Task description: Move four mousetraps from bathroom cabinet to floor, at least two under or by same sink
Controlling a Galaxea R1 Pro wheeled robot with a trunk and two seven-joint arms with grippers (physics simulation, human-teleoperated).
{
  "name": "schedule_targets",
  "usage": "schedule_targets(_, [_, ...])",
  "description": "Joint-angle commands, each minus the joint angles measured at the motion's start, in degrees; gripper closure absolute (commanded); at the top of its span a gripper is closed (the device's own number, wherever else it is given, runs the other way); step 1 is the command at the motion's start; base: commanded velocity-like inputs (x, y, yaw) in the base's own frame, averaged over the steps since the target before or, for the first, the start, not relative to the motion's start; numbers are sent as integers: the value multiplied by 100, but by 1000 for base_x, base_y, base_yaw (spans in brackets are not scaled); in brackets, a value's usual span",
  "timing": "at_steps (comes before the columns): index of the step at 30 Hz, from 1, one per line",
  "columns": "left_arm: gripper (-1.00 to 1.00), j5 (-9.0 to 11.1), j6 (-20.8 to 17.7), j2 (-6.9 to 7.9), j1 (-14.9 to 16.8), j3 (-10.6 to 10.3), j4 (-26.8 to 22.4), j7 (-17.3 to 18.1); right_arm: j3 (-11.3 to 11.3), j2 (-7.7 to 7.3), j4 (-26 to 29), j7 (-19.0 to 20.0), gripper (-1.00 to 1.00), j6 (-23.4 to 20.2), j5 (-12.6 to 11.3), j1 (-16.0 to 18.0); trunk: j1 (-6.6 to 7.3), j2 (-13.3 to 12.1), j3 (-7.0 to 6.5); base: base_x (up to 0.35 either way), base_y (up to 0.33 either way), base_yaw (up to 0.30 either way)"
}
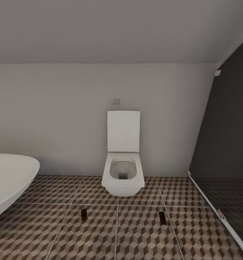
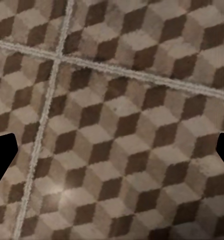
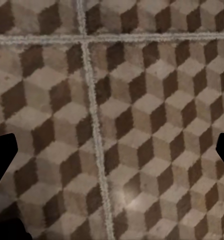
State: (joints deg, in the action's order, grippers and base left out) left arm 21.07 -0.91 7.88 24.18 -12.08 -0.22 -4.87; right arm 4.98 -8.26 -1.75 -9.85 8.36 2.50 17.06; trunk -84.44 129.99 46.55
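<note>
Two mousetraps lie flat on the bathroom floor point(image 1: 136, 234) in the head view, small dark slabs. One mousetrap point(image 1: 84, 213) is in front of the toilet to its left, the other mousetrap point(image 1: 162, 217) to its right. The cabinet is out of view. My left gripper point(image 2: 112, 155) hangs open over bare cube-patterned tile, its black fingertips point(image 2: 2, 156) far apart with nothing between them. My right gripper point(image 3: 112, 155) is open in the same way over tile and a grout line, with nothing held.
A white toilet point(image 1: 123, 169) with its lid up stands against the back wall. A white rounded basin rim point(image 1: 13, 180) juts in at the left; I cannot tell whether it is a sink or a tub. A dark glass shower screen point(image 1: 226, 151) closes the right side.
</note>
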Motion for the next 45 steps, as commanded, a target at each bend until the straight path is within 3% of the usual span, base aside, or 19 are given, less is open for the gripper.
schedule_targets(1, [-100, 46, -9, -1, 1, -48, -3, -7, 47, -1, -19, -8, -100, 42, 26, 6, 24, -39, -13, 0, 0, 0])
schedule_targets(17, [-100, 45, 0, -59, -134, -48, 0, 21, 47, -1, -19, -8, -100, 51, 18, -45, 375, -681, -300, 0, 0, 0])
schedule_targets(33, [-100, 39, 9, -147, -479, -48, -1, 23, 47, 28, -19, -5, -100, 43, 22, -499, 727, -1322, -587, 0, 0, 0])
schedule_targets(45, [-100, 37, 12, -277, -715, -48, -4, 35, 47, 267, -19, 6, -100, 51, 28, -939, 990, -1804, -803, 0, 0, 0])
